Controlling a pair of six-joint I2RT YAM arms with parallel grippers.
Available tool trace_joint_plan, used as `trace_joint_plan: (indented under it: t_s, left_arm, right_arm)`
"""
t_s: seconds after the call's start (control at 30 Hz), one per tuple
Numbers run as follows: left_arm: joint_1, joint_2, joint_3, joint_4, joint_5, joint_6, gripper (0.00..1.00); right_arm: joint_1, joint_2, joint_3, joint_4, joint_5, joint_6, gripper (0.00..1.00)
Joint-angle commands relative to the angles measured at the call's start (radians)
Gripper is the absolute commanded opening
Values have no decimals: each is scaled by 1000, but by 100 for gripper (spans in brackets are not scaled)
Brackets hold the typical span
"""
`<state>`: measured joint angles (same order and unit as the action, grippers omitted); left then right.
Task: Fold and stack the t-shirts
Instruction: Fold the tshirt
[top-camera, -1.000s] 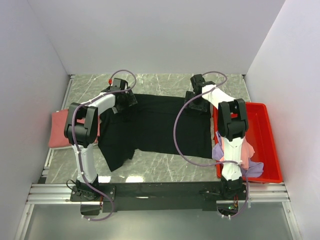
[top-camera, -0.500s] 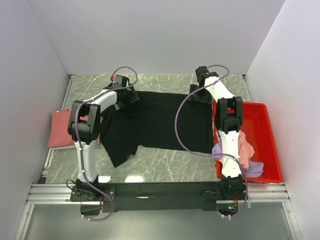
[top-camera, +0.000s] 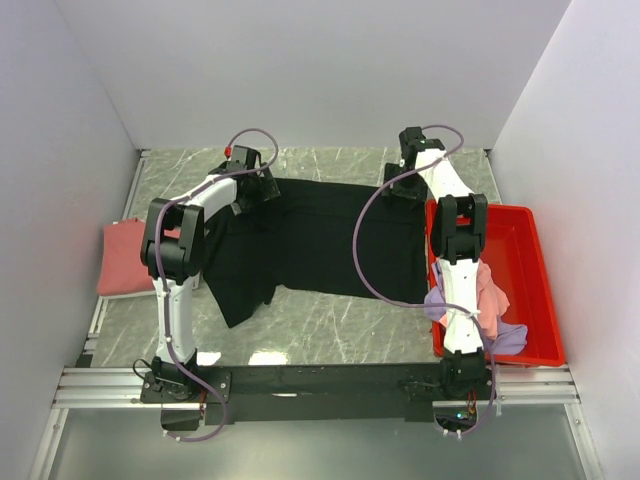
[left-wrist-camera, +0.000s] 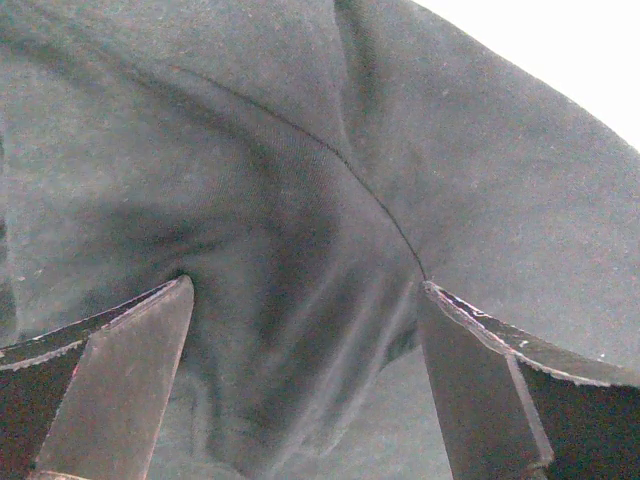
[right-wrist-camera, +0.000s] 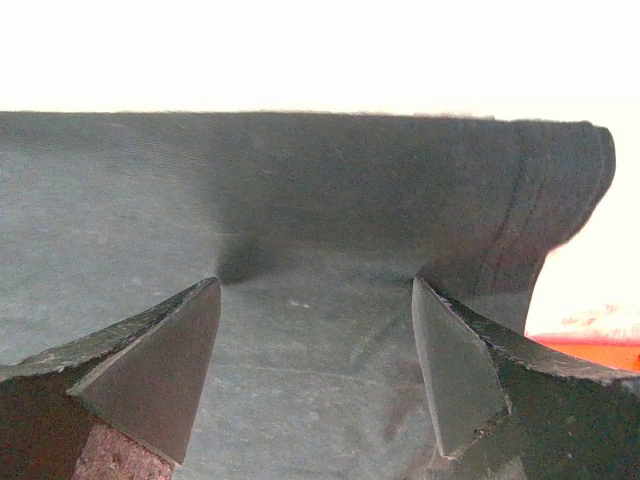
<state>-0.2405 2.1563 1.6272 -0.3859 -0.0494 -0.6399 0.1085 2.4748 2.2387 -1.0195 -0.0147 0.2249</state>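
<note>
Near edge of bench (top-camera: 330, 335), right side: red plastic bin (top-camera: 528, 262) holding a crumpled pink cloth t-shirt (top-camera: 492, 292) and a lavender cloth t-shirt (top-camera: 512, 338); the lavender one spills over the bin's left wall.

Left edge: salmon-red t-shirt (top-camera: 120, 262), folded flat, partly hidden behind the left arm (top-camera: 172, 250).

Mid-bench: large black cloth t-shirt (top-camera: 310, 245) spread out between both arms, one sleeve trailing toward the near left.

Far edge of the black shirt: left jaws wide apart, fingertips (left-wrist-camera: 130, 375) on rumpled black cloth, a seam running between them. Right arm (top-camera: 455, 235) reaches to the shirt's far right corner. Right jaws also apart, fingertips (right-wrist-camera: 160, 375) on the cloth near a stitched edge. Neither pair is closed on the fabric.
</note>
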Motion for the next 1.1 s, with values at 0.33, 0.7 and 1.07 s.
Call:
trace_joint_plan:
  t_s: [0.33, 0.7, 1.07]
  left_arm:
    - [-103, -507, -329, -106, -170, -138, 99]
    - [-223, -1045, -874, -349, -201, -509, 99]
    - [-229, -1287, -1150, -320, -179, -672, 82]
  right_arm:
    - [95, -414, -242, 157, -44, -42, 85]
    - [243, -911, -859, 407, -42, 109, 86]
    - [257, -1111, -1077, 449, -45, 139, 86]
